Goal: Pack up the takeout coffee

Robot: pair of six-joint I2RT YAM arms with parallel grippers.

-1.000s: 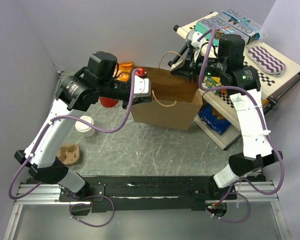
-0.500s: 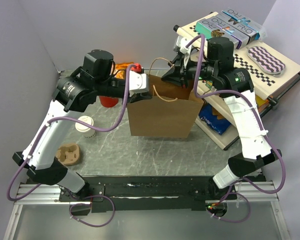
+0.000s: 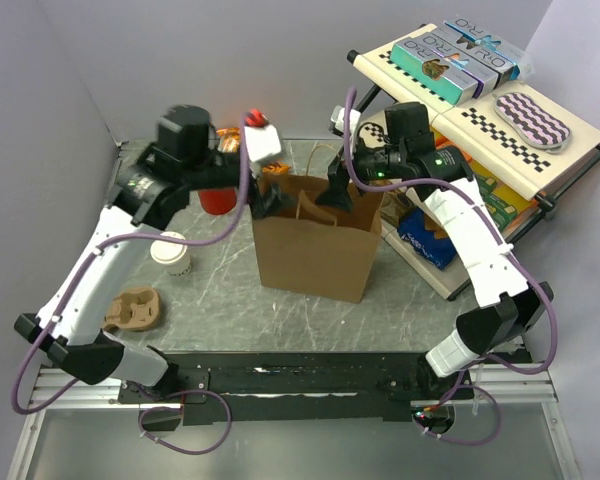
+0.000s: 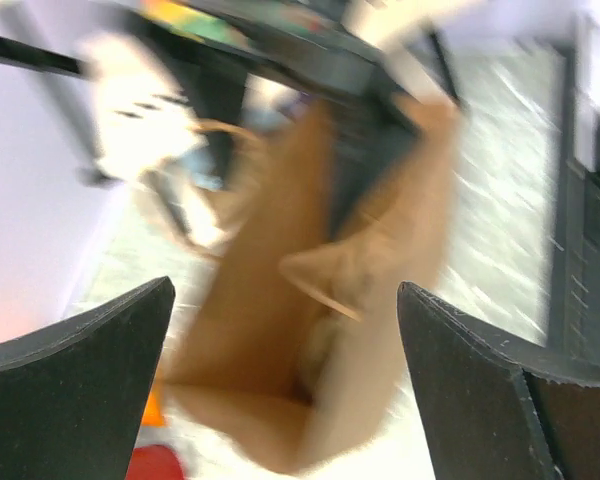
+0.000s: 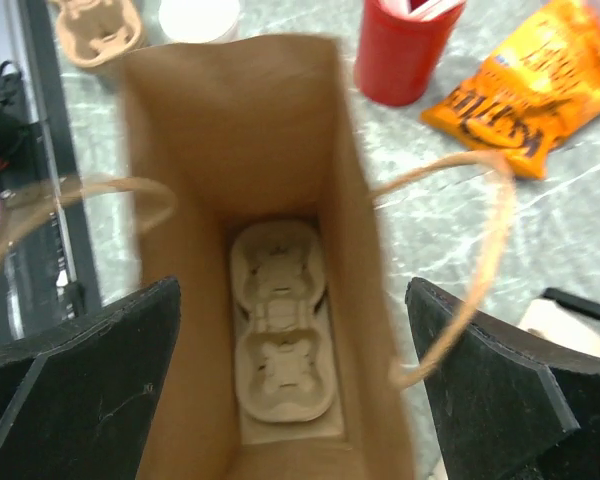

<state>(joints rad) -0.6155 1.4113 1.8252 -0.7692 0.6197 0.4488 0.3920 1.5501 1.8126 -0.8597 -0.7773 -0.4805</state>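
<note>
The takeout coffee [image 3: 170, 253], a small white lidded cup, stands on the table left of the brown paper bag [image 3: 315, 255]; its lid [image 5: 198, 14] shows at the top edge of the right wrist view. The bag stands upright and open. My left gripper [image 3: 270, 203] hovers open over the bag's left rim, and its blurred wrist view looks into the bag [image 4: 310, 330]. My right gripper [image 3: 335, 190] is open above the right rim, looking straight down the bag [image 5: 270, 130]. A pulp carrier [image 5: 280, 330] lies on the bag's bottom. Neither gripper holds anything.
A second pulp carrier [image 3: 135, 308] sits near the table's front left. A red cup [image 3: 217, 200] with white sticks and an orange snack packet [image 5: 525, 75] lie behind the bag. A slanted rack [image 3: 540, 150] with boxes stands at the right, with a blue packet [image 3: 428, 240] under it.
Both grippers went from shut on the bag's top to open. The bag swung from tilted to upright and shifted nearer, and the right arm moved down over its mouth.
</note>
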